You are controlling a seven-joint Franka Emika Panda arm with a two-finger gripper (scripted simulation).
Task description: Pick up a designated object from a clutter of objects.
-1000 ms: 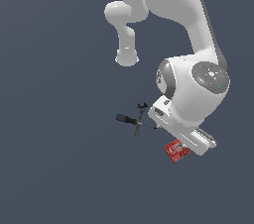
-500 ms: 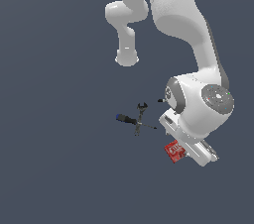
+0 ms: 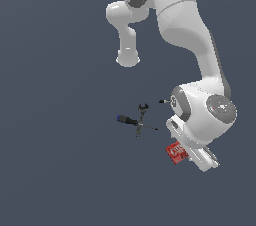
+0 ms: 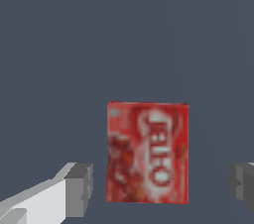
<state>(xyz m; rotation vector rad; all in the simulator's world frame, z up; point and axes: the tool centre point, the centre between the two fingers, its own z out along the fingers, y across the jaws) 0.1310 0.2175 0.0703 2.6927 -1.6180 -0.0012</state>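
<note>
Red box point(image 4: 147, 152) lying flat between the spread fingers point(image 4: 79, 189) of the gripper point(image 4: 161, 188), untouched.
One blue-handled screwdriver point(image 3: 127, 119), one dark wrench point(image 3: 142, 113), one marker point(image 3: 163, 101) lie to the exterior view's left.

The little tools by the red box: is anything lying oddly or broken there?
Nothing looks broken. The blue-handled screwdriver lies crossed over the dark wrench-like tool, a loose pile rather than damage. The red box lies flat and intact apart from them, between the open jaws.
</note>
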